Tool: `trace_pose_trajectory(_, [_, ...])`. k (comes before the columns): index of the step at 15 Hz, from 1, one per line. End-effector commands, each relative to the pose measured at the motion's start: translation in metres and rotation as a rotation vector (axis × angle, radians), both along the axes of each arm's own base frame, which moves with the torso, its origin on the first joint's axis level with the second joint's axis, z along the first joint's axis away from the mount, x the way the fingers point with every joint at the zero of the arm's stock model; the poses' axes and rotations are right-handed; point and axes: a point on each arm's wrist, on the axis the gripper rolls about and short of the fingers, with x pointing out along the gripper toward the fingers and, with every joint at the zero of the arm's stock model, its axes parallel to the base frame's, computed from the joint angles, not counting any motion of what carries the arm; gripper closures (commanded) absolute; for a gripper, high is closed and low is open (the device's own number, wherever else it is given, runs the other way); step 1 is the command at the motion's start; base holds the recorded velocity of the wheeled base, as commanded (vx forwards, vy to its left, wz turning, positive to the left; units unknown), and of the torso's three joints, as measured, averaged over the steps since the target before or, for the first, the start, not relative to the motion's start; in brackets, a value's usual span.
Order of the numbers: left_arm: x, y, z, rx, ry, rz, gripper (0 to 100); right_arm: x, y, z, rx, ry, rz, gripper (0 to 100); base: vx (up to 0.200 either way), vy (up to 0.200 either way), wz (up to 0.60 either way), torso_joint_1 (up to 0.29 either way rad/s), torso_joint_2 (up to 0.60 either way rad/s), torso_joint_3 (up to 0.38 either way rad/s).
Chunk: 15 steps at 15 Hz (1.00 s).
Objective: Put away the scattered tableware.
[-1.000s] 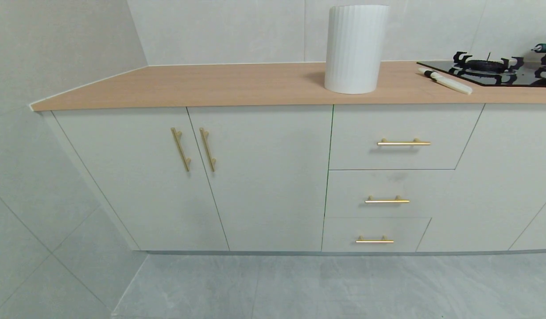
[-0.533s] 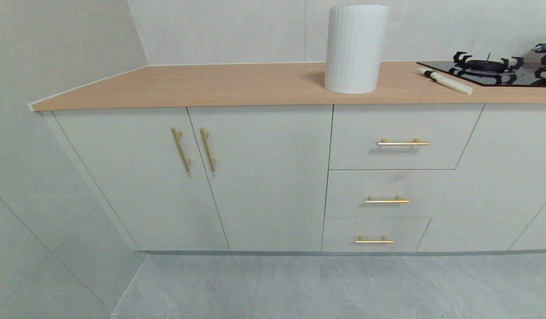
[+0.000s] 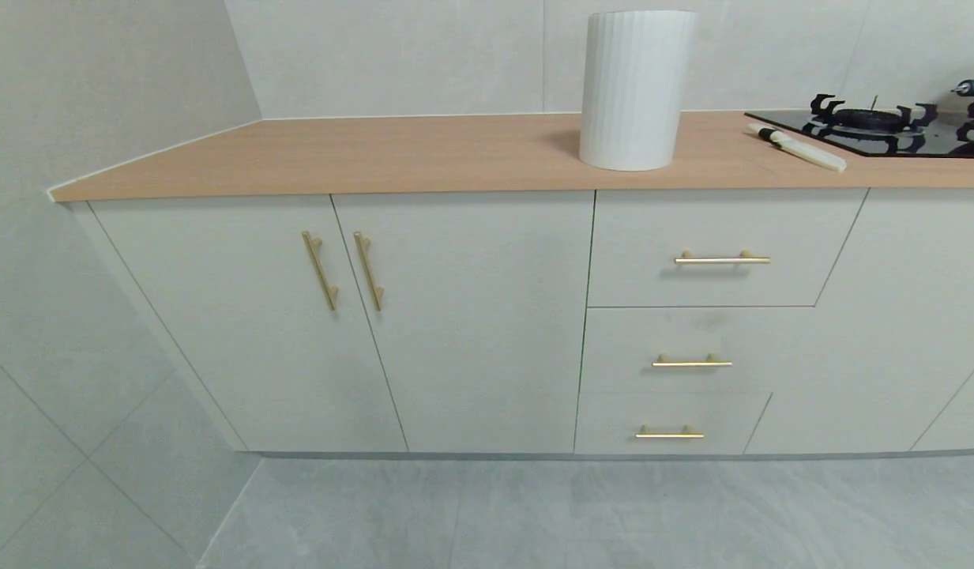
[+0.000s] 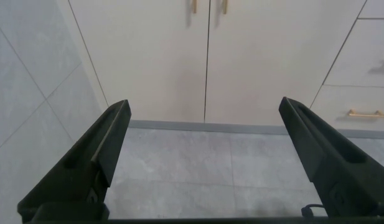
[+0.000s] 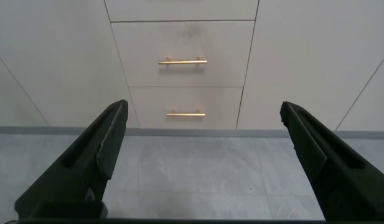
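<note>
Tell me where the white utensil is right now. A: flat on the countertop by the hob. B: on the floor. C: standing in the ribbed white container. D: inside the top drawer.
A: the white utensil lies flat on the wooden countertop, beside the near corner of the black hob, apart from the ribbed container.

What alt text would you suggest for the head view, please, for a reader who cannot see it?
A wooden countertop runs over pale cabinets, with a tall white ribbed container standing on it and a slim pale utensil lying beside a black hob. Below are two doors and three drawers, all shut, with gold handles.
</note>
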Motion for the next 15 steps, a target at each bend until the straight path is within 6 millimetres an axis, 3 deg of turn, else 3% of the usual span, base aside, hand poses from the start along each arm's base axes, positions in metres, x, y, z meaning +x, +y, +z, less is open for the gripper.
trace_pose_trajectory(1, [0.0001,0.0,-0.0001,0.0,0.002,0.001,0,0.0002,0.0,0.0001,0.0,0.003,0.001,0,0.2,0.0,0.0,-0.007,-0.01,-0.002])
trace_pose_trajectory(12, [0.0001,0.0,0.0001,0.0,0.001,0.001,0,0.0002,0.0,0.0001,-0.001,0.002,0.002,0,0.2,0.0,0.0,0.0,0.0,0.001])
trace_pose_trajectory(15, [0.0001,0.0,0.0001,0.0,0.001,0.001,0,0.0002,0.0,0.0001,-0.003,0.002,0.002,0,0.0,0.0,0.0,0.0,0.0,0.0])
